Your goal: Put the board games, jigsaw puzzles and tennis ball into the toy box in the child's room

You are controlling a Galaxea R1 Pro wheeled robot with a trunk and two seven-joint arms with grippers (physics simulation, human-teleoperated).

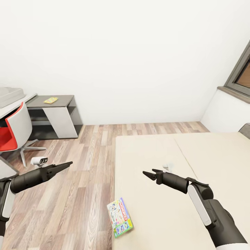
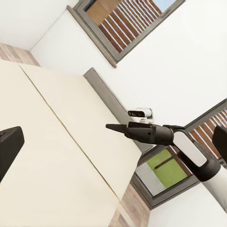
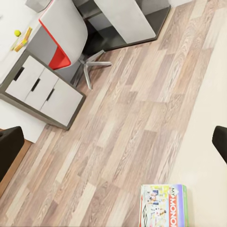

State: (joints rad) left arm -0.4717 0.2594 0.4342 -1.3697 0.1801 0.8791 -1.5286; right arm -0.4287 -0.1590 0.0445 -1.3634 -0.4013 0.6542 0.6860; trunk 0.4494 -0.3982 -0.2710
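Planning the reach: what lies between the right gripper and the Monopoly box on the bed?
Only bare beige mattress, seen in the head view, separates the right gripper from the Monopoly box at the bed's edge.

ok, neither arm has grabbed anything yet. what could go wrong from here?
1. The Monopoly board game lies at the bed edge, seemingly overhanging the floor; a clumsy approach by the right end effector could push it off.
2. It is thin and flat on the mattress, so the fingers may slide over rather than under it.
3. The left end effector hangs over the floor near the red chair; turning toward the table could clip it.
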